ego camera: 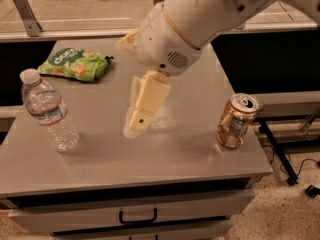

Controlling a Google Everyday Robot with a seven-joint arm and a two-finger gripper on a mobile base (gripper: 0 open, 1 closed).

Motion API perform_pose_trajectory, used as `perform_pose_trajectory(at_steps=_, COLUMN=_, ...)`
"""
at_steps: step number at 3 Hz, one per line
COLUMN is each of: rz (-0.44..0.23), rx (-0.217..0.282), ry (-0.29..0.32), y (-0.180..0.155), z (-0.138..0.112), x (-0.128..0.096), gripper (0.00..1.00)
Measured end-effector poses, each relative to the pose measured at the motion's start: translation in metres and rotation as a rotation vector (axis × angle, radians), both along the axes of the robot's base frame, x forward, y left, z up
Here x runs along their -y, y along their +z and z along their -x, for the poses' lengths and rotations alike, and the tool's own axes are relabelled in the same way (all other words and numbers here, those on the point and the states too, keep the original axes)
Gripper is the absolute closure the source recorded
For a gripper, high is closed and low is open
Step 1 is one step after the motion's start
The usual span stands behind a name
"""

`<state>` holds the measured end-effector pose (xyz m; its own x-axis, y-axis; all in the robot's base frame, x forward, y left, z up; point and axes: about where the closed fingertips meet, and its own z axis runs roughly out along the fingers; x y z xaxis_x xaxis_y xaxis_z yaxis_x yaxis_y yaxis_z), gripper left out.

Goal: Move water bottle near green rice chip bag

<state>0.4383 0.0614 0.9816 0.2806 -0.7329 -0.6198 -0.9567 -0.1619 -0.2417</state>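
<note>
The water bottle (48,112) stands upright near the front left of the grey table (190,156); it is clear and ribbed, with a white cap and a white-blue label. The green rice chip bag (75,64) lies flat at the back left, well behind the bottle. My gripper (135,128) hangs from the large white arm (195,19) and points down over the middle of the table. It is to the right of the bottle, apart from it, and holds nothing that I can see.
A gold drink can (236,121) stands near the table's right front edge. A drawer with a black handle (137,217) sits below the tabletop. A railing (65,21) runs behind the table. Cables and a black stand leg (280,154) lie on the floor at the right.
</note>
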Motion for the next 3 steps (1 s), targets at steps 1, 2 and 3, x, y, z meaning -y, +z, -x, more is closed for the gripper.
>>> perform_pose_trajectory(at_steps=1, rz=-0.106, rx=-0.020, ry=0.082, y=-0.011, z=-0.004, x=-0.055, gripper=0.00)
perform_pose_trajectory(at_steps=2, rz=-0.253, rx=-0.026, ry=0.180, y=-0.023, z=-0.014, x=-0.135, gripper=0.00)
perform_pose_trajectory(at_steps=3, rz=-0.324, rx=-0.018, ry=0.213, y=-0.026, z=-0.023, x=-0.169, gripper=0.00)
